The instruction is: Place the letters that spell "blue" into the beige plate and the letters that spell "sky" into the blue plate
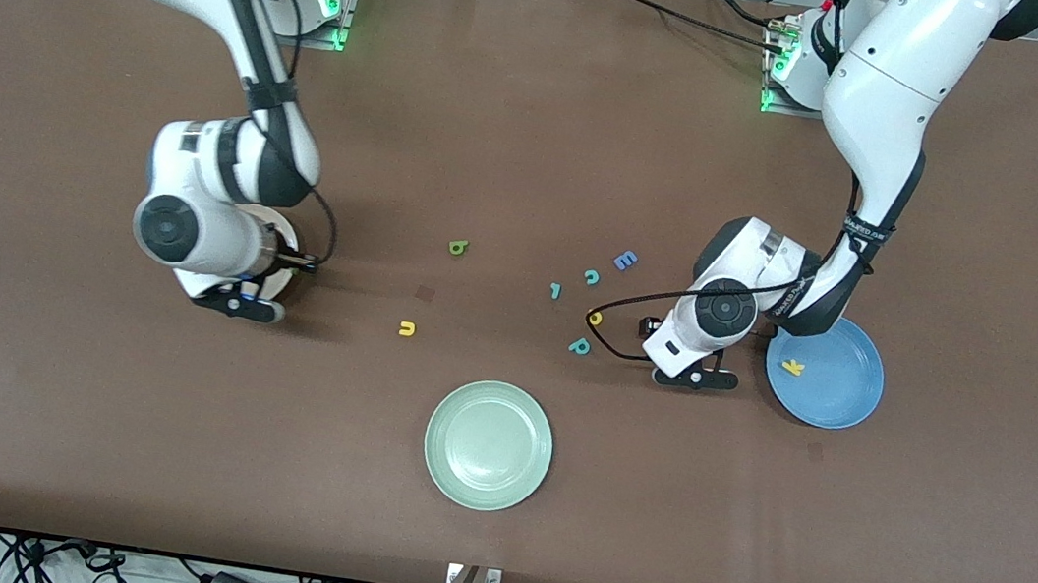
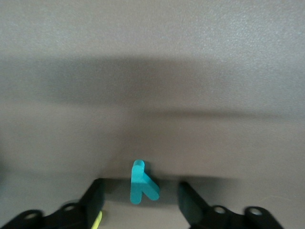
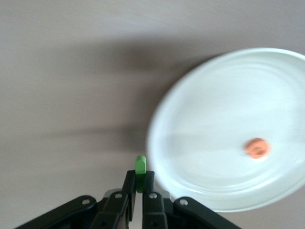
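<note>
**Both grippers at their letters**

The left gripper (image 2: 140, 202) should close squarely on the teal y (image 2: 141, 183), which stands between its part-open jaws. The right gripper (image 3: 139, 191), shut on the green l (image 3: 140, 172), hangs just beside the beige plate (image 3: 200, 186), which holds the orange e (image 3: 257, 148).

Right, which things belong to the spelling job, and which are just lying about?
Job: green b, yellow u, orange e, green l in right claw, teal y at left claw, yellow k, beige plate, blue plate.
Lying about: pale green plate, blue E, teal c, teal p.
</note>
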You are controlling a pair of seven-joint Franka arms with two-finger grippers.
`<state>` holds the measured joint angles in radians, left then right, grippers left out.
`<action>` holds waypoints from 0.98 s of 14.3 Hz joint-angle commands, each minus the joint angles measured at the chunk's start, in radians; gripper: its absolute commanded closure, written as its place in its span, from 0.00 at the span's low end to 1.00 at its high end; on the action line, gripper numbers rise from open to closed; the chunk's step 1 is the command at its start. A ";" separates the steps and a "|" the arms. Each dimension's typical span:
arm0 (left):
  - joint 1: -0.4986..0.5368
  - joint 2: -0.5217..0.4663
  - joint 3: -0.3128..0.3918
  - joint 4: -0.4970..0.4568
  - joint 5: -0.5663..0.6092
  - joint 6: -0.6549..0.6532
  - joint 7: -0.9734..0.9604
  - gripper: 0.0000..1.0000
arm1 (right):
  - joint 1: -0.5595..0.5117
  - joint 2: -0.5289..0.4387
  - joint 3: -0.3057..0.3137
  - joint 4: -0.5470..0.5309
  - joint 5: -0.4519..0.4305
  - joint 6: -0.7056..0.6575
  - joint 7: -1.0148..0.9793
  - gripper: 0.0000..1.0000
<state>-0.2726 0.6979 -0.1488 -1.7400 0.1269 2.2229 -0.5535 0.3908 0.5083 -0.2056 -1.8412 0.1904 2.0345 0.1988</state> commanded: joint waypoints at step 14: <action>0.196 -0.162 -0.002 0.003 0.020 -0.291 0.309 0.89 | -0.055 -0.005 -0.028 -0.027 0.017 0.049 -0.190 0.00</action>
<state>-0.1487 0.5735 -0.1427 -1.7326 0.1271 1.9876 -0.3767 0.3254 0.5153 -0.2412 -1.9112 0.1920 2.0919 -0.0064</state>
